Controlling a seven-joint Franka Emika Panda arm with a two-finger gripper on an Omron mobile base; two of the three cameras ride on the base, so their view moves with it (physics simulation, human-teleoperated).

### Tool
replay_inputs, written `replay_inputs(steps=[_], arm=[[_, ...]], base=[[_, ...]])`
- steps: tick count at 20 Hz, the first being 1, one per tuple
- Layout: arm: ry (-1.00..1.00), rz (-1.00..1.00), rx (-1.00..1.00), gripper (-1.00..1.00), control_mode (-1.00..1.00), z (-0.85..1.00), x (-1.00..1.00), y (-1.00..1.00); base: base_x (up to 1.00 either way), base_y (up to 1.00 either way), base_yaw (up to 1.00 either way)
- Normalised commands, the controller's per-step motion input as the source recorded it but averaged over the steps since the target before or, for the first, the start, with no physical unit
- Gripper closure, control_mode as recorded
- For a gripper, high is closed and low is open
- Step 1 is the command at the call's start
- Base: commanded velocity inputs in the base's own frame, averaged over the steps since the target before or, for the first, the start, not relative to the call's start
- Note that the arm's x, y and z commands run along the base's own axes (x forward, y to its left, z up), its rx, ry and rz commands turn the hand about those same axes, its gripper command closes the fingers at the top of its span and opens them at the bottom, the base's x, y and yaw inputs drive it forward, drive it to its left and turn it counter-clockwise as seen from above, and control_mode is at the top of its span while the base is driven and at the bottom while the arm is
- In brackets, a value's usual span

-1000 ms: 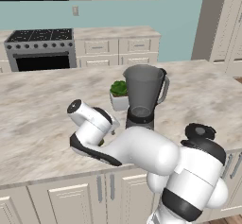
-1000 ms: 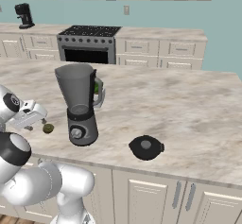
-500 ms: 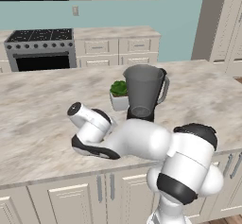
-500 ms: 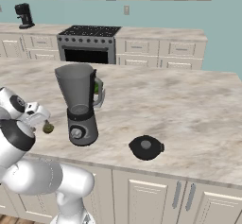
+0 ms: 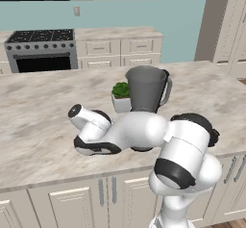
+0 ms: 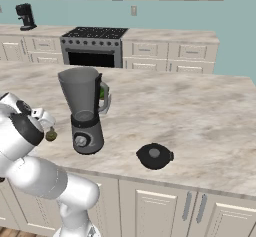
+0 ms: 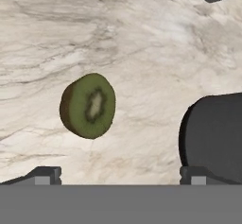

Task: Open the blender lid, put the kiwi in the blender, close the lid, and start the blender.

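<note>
Since a second ago the arm's elbow has risen over the marble table [image 5: 38,126]. Jaws are wide open with nothing in them, hanging right above the kiwi [image 7: 88,106], a cut half lying on the table. Just beside them is the blender [image 6: 84,108], lid [image 6: 154,156] off, past it. Stove [image 6: 95,46] and cabinets behind.

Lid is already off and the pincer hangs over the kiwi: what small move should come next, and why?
Probably lower the open pincer straight onto the kiwi, then close. The kiwi lies on the counter between the fingertips' lines, ungrasped; the lid lies off the blender.
</note>
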Motion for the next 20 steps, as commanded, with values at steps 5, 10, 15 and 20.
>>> replay_inputs(steps=[5,10,15,20], arm=[[0.00,0.00,0.00,-1.00,-1.00,-0.05,0.07,0.04],[0.00,0.00,0.00,-1.00,-1.00,-0.17,0.00,0.00],[0.00,0.00,0.00,-1.00,-1.00,-0.17,0.00,0.00],[-0.03,0.00,0.02,-1.00,-1.00,-0.01,0.11,0.00]], base=[[0.00,0.00,0.00],[0.00,0.00,0.00],[0.00,0.00,0.00],[0.00,0.00,0.00]])
